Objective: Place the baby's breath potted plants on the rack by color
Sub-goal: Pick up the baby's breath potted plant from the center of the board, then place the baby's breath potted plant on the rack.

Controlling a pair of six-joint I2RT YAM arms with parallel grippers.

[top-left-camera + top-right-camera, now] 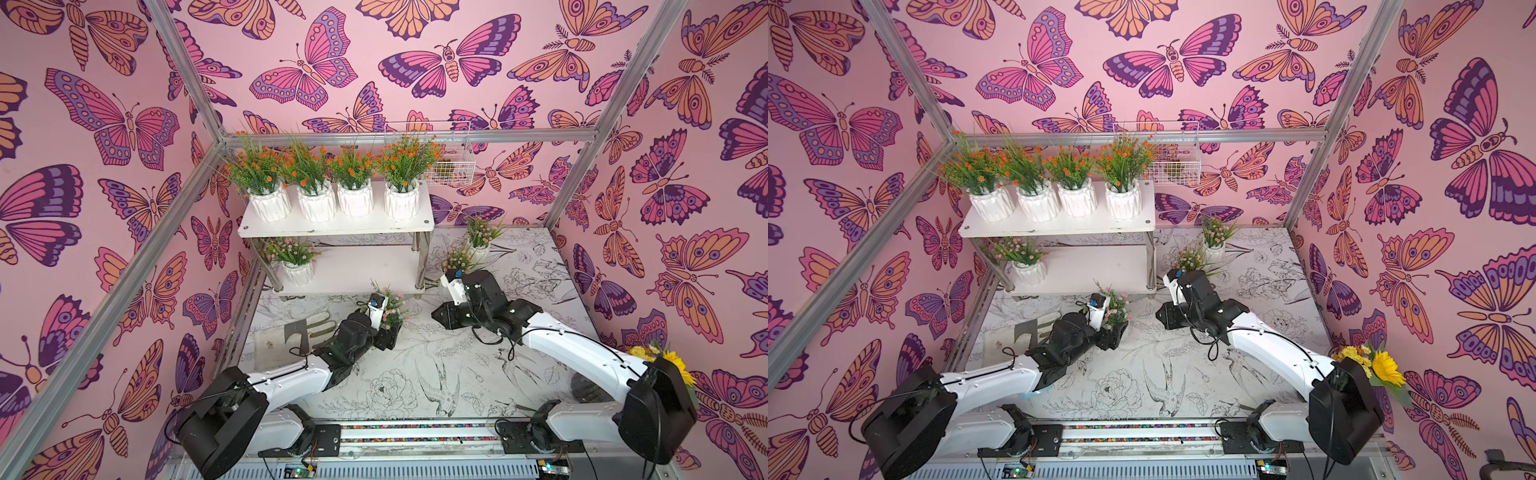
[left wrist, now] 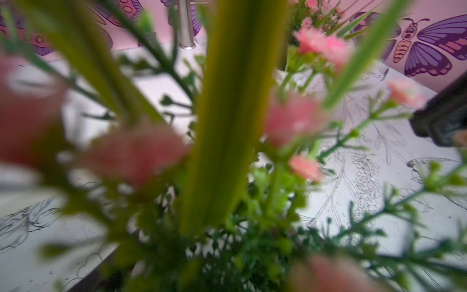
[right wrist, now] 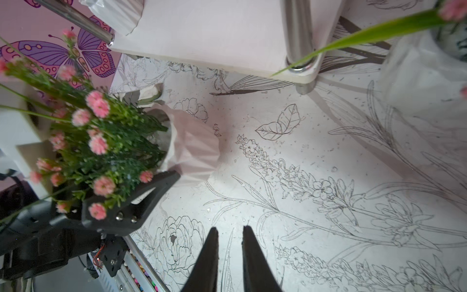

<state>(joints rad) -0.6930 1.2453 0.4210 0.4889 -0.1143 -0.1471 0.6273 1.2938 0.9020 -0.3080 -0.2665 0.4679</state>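
Sketch-printed tabletop (image 3: 328,141) before the rack (image 1: 332,226): left gripper (image 1: 390,332) pinches a tilted pink potted plant (image 3: 194,149) at its rim, right gripper (image 3: 228,235) barely parted, empty, plant beside it; rim-only hold could let the pot slip or clip the rack leg (image 3: 298,30).

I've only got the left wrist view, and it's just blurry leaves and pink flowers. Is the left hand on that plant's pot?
Observer: The right wrist view shows one finger of the left hand at the side of its white pot; the other finger is hidden.
Operator: How far along is the sorting?
Observer: In both top views, four orange plants fill the top shelf of the rack.
Operator: And below?
Observer: One other pink plant, at the left end.
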